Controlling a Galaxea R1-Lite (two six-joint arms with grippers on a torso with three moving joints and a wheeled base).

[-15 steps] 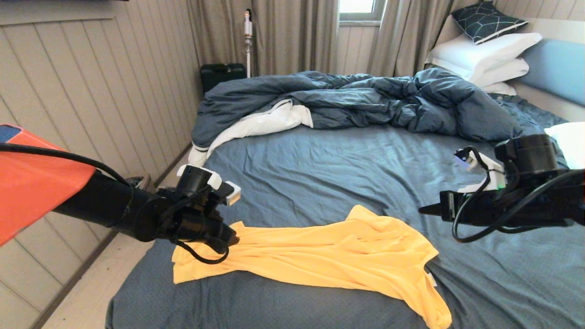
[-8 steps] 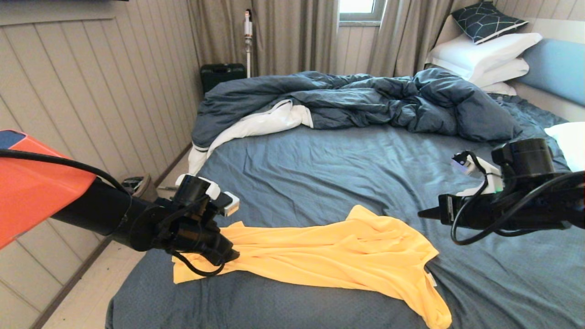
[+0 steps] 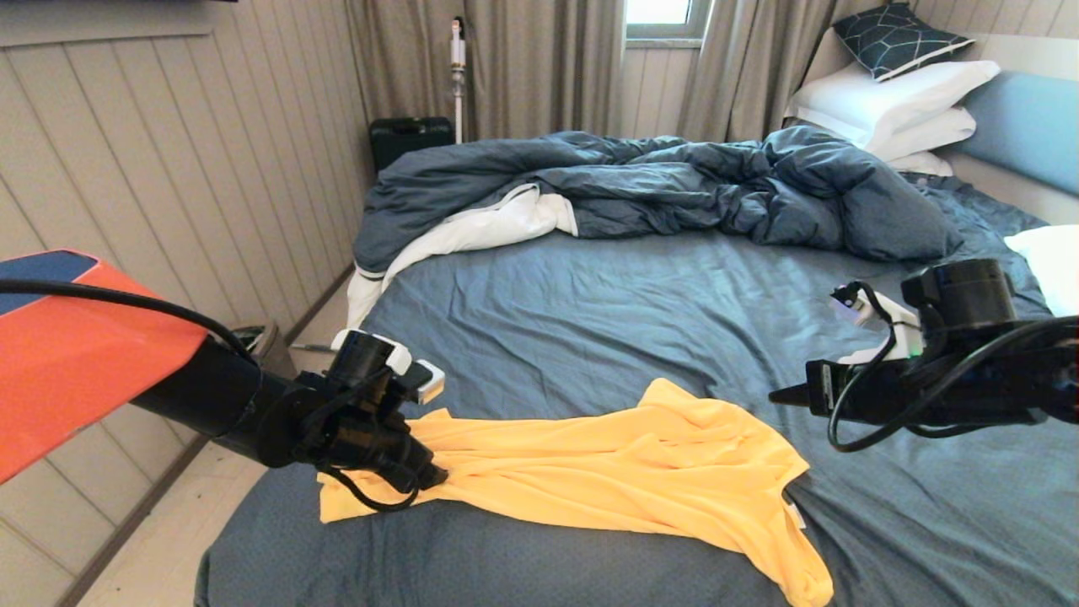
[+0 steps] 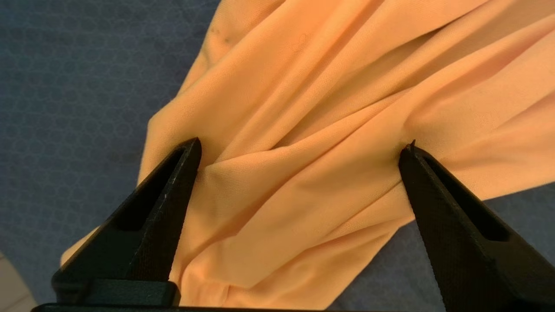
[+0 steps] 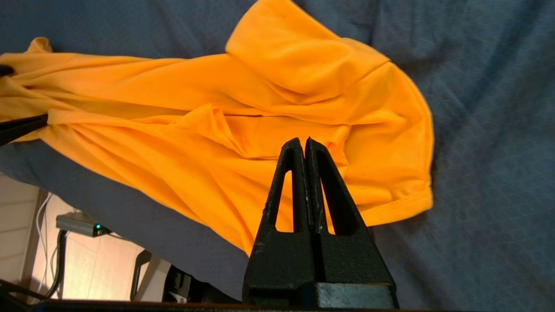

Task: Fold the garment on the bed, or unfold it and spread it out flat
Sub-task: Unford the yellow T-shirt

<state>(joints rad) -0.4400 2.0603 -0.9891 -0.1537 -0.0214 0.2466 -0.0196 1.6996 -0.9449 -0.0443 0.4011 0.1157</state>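
The garment point(image 3: 624, 472) is a bright yellow T-shirt lying bunched and creased across the near part of the bed point(image 3: 590, 312), one end hanging over the front edge. My left gripper point(image 3: 434, 476) is down at its left end, open wide, with yellow folds point(image 4: 303, 173) lying loose between the two fingertips point(image 4: 190, 149). My right gripper point(image 3: 780, 394) hovers shut and empty above the sheet, just right of the garment point(image 5: 243, 130). A small white neck tag point(image 3: 792, 510) shows at the right side.
A rumpled dark blue duvet point(image 3: 657, 185) with white underside fills the far half of the bed. White pillows point(image 3: 893, 101) and a light blue headboard point(image 3: 1028, 126) stand at the far right. The panelled wall point(image 3: 169, 169) and floor gap run along the left.
My left gripper has opened and sunk slightly onto the garment's left end. My right arm has dipped a little and stays shut.
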